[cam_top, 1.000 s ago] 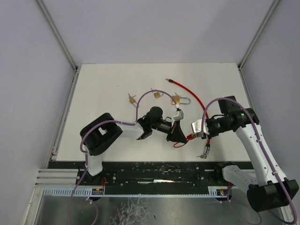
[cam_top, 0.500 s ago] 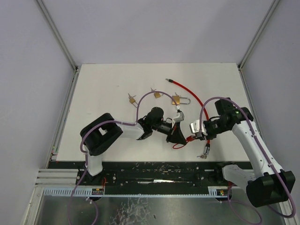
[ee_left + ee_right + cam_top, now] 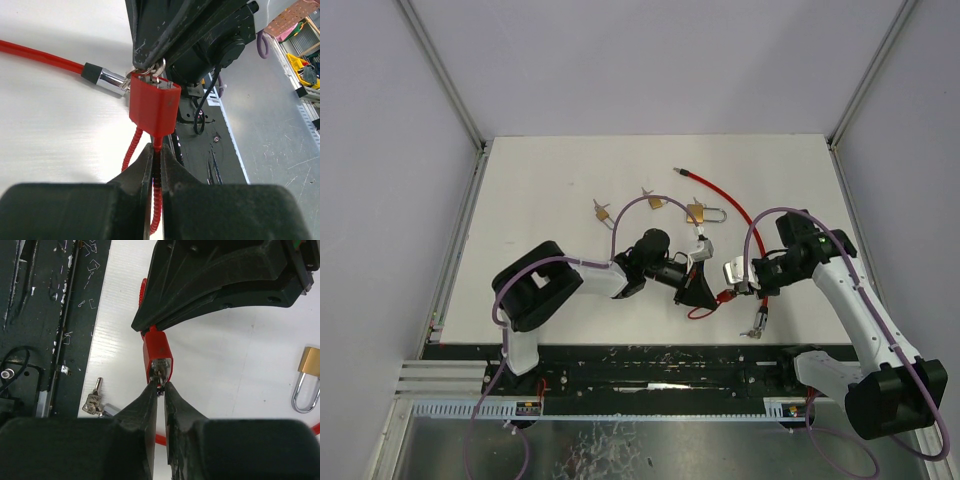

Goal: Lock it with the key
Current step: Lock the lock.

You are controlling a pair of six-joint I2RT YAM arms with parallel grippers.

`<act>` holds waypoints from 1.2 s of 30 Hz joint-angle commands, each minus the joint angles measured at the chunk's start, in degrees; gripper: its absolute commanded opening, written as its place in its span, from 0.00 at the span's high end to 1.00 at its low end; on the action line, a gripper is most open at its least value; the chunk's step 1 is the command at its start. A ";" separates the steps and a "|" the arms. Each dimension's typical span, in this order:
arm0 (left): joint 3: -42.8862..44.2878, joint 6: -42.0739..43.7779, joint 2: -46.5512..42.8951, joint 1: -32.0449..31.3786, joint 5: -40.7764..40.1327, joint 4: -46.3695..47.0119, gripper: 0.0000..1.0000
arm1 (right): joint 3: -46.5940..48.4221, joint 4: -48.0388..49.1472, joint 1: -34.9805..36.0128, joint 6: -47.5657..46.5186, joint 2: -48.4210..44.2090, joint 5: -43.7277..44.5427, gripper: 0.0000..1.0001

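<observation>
Right wrist view: boxy red lock (image 3: 157,352) runs twelve-to-six, key (image 3: 160,371) at six. Right gripper (image 3: 160,386) pinches key; left gripper (image 3: 156,152) clamps cable (image 3: 131,147).

Bright, even, diffuse light; faint shadows; slight glare on table (image 3: 45,130); left pincer (image 3: 156,155) close, soft-focus.

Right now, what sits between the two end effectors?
The red lock body, seen in the right wrist view: the left end effector pinches its red cable at one end, the right end effector grips the key at the other.
</observation>
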 commanded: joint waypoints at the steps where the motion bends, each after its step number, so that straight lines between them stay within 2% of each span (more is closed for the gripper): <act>1: 1.36 1.14 0.82 -0.26 1.35 0.99 1.00 | -0.61 1.61 0.97 1.48 -0.49 -1.98 0.86; 4: 1.41 1.14 0.93 -0.28 1.26 0.87 1.00 | -1.10 2.47 1.34 1.96 -0.84 -1.25 0.85; 8: 1.67 1.14 1.07 -0.26 1.43 0.71 1.00 | -1.60 3.07 1.70 2.09 -1.40 -1.13 0.78; 12: 1.93 1.14 1.22 -0.26 1.48 0.50 1.00 | -1.82 2.90 2.14 1.42 -1.42 -1.00 0.77; 15: 1.94 1.16 1.26 -0.26 1.71 0.46 1.00 | -2.08 2.52 2.52 0.50 -1.27 -0.01 0.83; 19: 2.02 1.01 1.31 -0.26 1.97 0.55 1.00 | -1.79 1.46 2.90 -1.47 -1.70 1.62 0.99; 23: 2.00 -0.66 1.71 0.17 3.09 1.99 1.00 | -0.65 -1.28 3.20 -6.15 -3.53 4.23 1.00; 26: 3.06 -7.02 3.95 1.76 6.66 6.27 1.00 | -0.06 0.05 3.31 -9.51 -8.27 9.44 1.00; 29: 4.72 -19.65 8.59 3.24 12.18 16.58 1.00 | 1.85 0.30 3.33 -12.76 -11.09 12.85 1.00; 34: 6.27 -47.04 15.74 5.10 16.76 46.00 1.00 | 3.58 -1.83 3.33 -11.68 -10.28 10.54 1.00; 36: 5.46 -46.18 15.06 5.78 15.57 46.66 1.00 | 3.76 -2.79 3.33 -7.43 -8.20 8.89 1.00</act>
